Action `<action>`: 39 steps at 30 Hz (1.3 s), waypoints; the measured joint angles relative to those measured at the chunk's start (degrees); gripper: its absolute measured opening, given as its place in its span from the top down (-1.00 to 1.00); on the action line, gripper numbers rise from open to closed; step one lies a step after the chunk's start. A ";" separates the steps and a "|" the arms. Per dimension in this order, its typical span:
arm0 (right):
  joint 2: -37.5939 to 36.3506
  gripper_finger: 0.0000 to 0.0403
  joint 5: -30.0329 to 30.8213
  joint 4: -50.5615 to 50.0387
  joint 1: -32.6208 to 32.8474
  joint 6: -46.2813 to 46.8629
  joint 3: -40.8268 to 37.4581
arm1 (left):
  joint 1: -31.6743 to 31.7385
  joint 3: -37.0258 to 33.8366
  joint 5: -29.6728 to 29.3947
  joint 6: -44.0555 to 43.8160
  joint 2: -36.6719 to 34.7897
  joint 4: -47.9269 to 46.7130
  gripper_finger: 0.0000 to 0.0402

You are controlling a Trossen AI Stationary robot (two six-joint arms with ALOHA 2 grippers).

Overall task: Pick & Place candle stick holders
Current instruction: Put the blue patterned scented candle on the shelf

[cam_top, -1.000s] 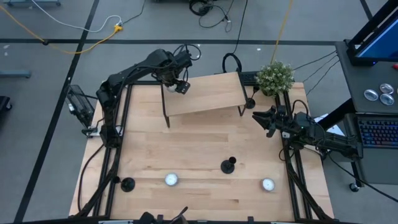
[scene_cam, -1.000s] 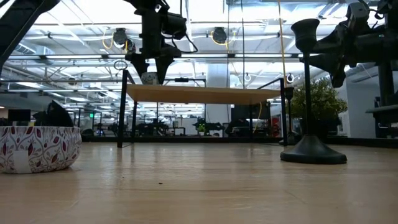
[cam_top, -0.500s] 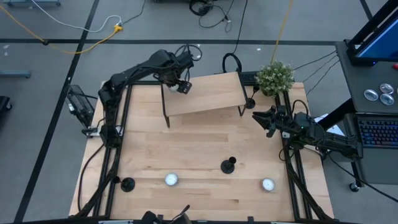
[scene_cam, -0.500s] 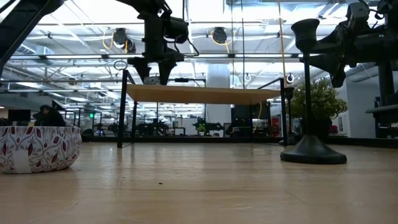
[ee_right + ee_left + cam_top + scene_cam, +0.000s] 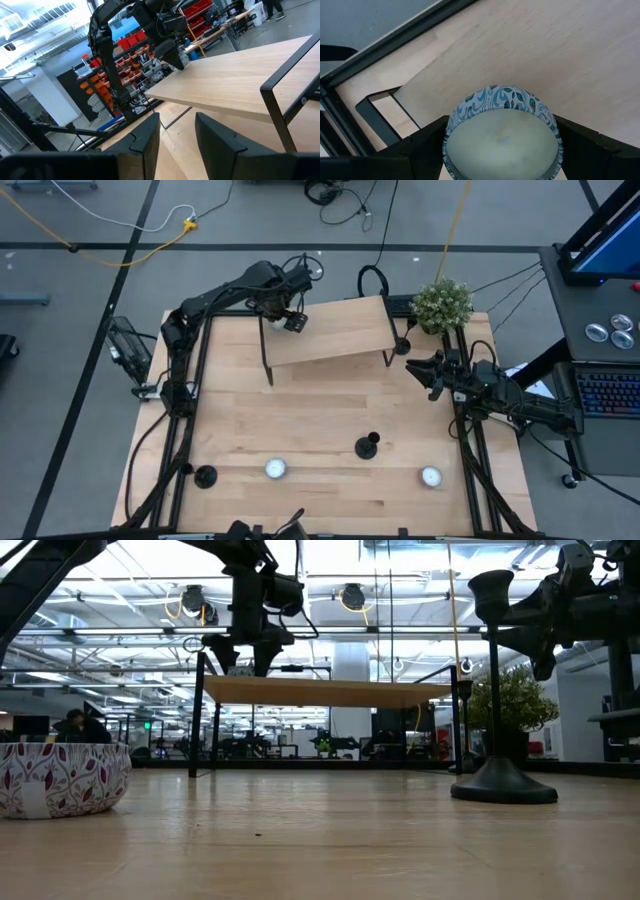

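Observation:
My left gripper (image 5: 281, 316) is letting go of a round candle tin (image 5: 502, 137), blue-patterned with white wax, over the left end of a raised wooden shelf (image 5: 330, 330) at the table's far side. It also shows in the low view (image 5: 243, 652). One black candle stick holder (image 5: 367, 446) stands on its round base mid-table, large in the low view (image 5: 497, 690). Another (image 5: 205, 476) stands near the left front. A dark shape (image 5: 401, 345) at the shelf's right end may be a third. My right gripper (image 5: 417, 369) is open and empty at the table's right side. My left gripper is opening, with the tin's round wall (image 5: 451, 131) still between its two fingers (image 5: 422, 147), one on each side. The fingers point down from above. The tin is upright, wax up, over the shelf top; whether it rests on the shelf I cannot tell.
Two white candles (image 5: 275, 469) (image 5: 431, 476) sit near the table's front edge; one shows as a patterned tin in the low view (image 5: 60, 778). A potted plant (image 5: 443, 302) stands at the far right corner. The shelf's thin black legs (image 5: 268, 370) stand on the table.
My left gripper has gone down a little toward the shelf top with the candle tin, and is letting go of it. My right gripper has kept still.

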 joint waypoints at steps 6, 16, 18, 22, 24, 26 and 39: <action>0.00 0.42 0.00 0.00 0.00 0.00 0.00 | -0.04 0.00 -0.16 -0.96 0.00 0.29 -0.72; -0.01 0.42 -0.02 0.00 0.00 -0.01 0.00 | 0.47 0.00 0.55 0.44 0.00 0.17 -0.74; 0.00 0.42 0.00 0.00 0.00 -0.02 0.01 | 0.95 0.00 1.99 0.46 0.00 0.04 -0.74; 0.00 0.42 -0.02 0.00 0.00 0.00 0.00 | 1.86 0.00 5.62 0.45 0.00 -0.03 -0.75; 0.00 0.42 -0.02 0.00 0.00 0.00 0.00 | 2.38 0.00 7.46 0.46 0.00 -0.14 -0.75; 0.00 0.42 -0.02 0.00 0.00 0.00 0.00 | 2.85 0.00 8.93 0.48 0.00 -0.21 -0.75; -0.01 0.42 -0.02 0.00 0.00 0.00 0.00 | 4.79 0.00 10.07 1.96 -1.08 -0.25 -0.75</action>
